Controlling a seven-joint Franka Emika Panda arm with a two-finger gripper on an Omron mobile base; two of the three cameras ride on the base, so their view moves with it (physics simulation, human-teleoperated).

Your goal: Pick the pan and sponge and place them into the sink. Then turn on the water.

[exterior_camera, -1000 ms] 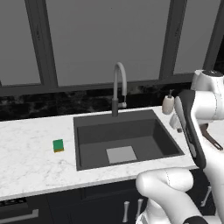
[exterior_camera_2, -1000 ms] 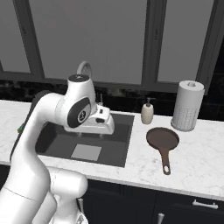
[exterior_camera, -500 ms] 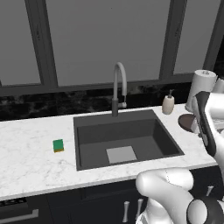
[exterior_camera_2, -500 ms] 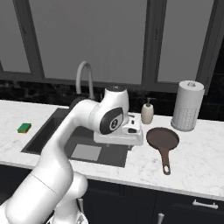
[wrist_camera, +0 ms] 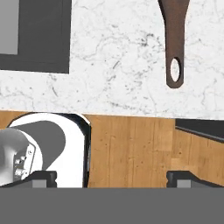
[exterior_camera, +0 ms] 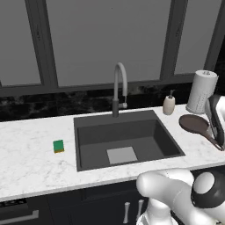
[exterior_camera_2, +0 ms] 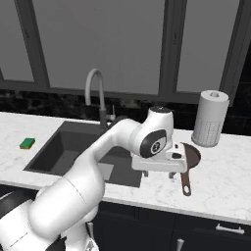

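Reaches out low and to the right from the base, white arm bent at the elbow with the wrist turned downward. Carries the gripper pointing down, jaws spread wide apart and holding nothing. Shows both dark fingertips far apart at the bottom of the hand view.

White marble counter carries sponge, pan, paper-towel roll, and probably a soap bottle.
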